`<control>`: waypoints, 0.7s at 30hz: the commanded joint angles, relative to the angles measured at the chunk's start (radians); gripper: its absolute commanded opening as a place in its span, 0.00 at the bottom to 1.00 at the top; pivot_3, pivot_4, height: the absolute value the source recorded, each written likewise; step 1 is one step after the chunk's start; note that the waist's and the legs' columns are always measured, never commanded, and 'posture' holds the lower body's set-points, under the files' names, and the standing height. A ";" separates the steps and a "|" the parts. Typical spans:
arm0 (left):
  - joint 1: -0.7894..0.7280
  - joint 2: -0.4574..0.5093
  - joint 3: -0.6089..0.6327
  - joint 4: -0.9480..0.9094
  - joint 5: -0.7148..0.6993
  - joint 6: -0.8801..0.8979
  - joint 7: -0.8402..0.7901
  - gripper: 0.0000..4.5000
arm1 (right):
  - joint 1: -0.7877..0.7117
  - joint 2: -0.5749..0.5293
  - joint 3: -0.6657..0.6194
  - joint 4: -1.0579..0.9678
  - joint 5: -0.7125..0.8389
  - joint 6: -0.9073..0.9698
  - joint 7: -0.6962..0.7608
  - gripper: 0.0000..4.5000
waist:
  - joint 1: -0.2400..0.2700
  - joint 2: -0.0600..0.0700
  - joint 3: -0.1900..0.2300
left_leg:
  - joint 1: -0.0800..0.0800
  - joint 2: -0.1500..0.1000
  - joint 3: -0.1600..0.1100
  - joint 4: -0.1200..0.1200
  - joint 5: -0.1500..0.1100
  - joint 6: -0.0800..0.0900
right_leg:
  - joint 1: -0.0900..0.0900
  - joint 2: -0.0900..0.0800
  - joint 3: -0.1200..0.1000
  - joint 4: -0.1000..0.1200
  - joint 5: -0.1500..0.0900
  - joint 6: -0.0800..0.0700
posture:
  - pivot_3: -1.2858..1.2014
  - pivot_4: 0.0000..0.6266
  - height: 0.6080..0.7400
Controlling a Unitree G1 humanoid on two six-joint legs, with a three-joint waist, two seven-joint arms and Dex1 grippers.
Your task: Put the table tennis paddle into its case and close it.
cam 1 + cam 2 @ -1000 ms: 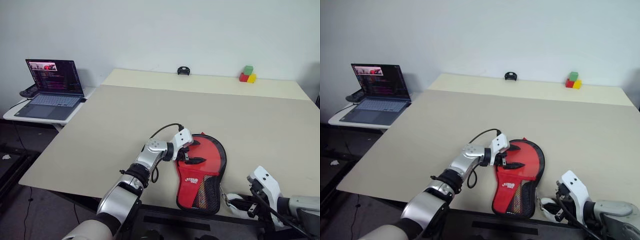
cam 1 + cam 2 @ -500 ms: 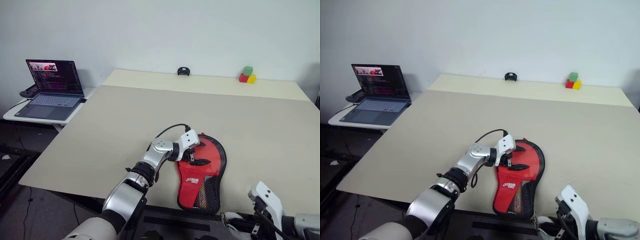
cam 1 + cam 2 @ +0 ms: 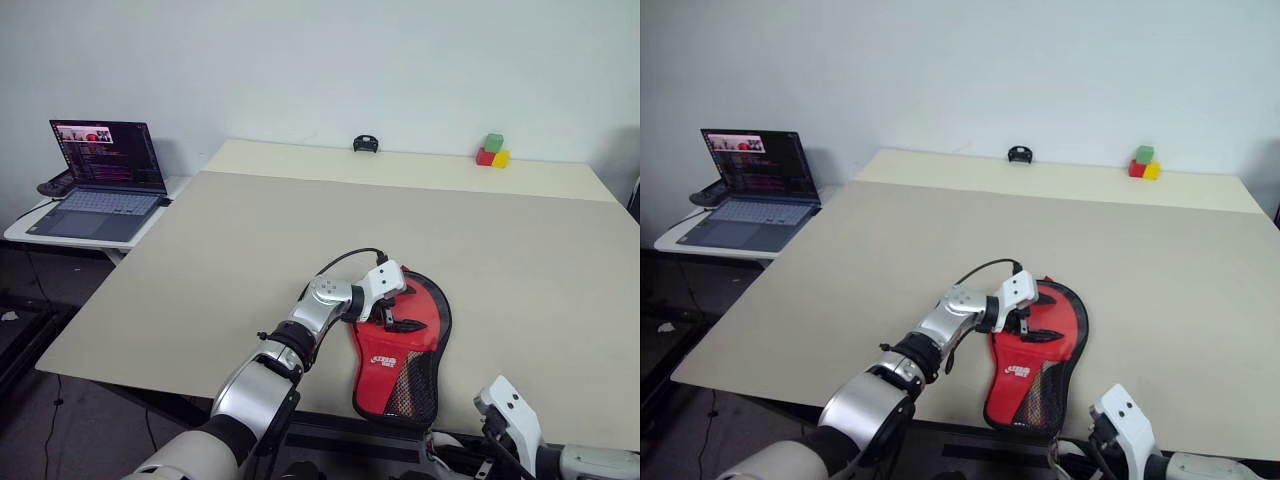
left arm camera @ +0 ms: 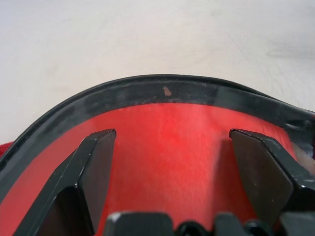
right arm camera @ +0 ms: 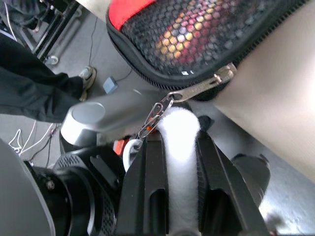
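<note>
Closing step. Case [image 3: 405, 345] lies red side up at the tabletop's [image 3: 250, 250] near edge, narrow end overhanging; paddle presumably inside, not visible. Left gripper [image 3: 398, 313], fingers spread, rests on the round end. Right gripper [image 5: 173, 147] pinches the white loop [image 5: 179, 132] chained to the zipper pull [image 5: 206, 83]. Next: draw the pull along the edging, left bracing. Laptop [image 3: 100, 180] on side table; coloured blocks [image 3: 493, 151] at far edge.

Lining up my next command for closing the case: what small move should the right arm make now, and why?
Probably pull the white strap along the edge of the case. The right gripper is shut on that strap, a small chain links it to the zipper pull at the mesh end overhanging the table, and the open left gripper sits over the round end, likely steadying it.
</note>
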 commanded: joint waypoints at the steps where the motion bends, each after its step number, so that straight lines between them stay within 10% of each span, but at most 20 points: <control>1: 0.028 -0.015 -0.031 0.051 0.042 0.013 0.004 0.89 | 0.003 -0.005 0.020 -0.005 0.024 -0.031 0.004 0.14 | 0.000 0.000 0.000 | 0.000 0.000 0.000 0.000 0.000 0.000 | 0.000 0.000 0.000 0.000 0.000 0.000 | 0.52 0.24 1.00; 12: 0.030 -0.022 -0.026 0.054 0.041 0.010 0.019 0.89 | 0.080 -0.107 -0.048 -0.031 0.063 -0.098 0.058 0.96 | 0.000 0.000 0.000 | 0.000 0.000 0.000 0.001 0.000 0.000 | 0.001 0.000 0.000 0.000 0.000 0.000 | 0.52 0.24 1.00; 21: 0.031 -0.033 -0.023 0.056 0.039 0.005 0.029 0.89 | 0.087 -0.194 -0.209 -0.048 0.170 -0.238 0.142 1.00 | 0.000 -0.002 -0.001 | 0.002 0.000 0.001 0.001 0.000 0.000 | 0.002 0.000 0.001 0.001 -0.002 0.004 | 0.52 0.24 1.00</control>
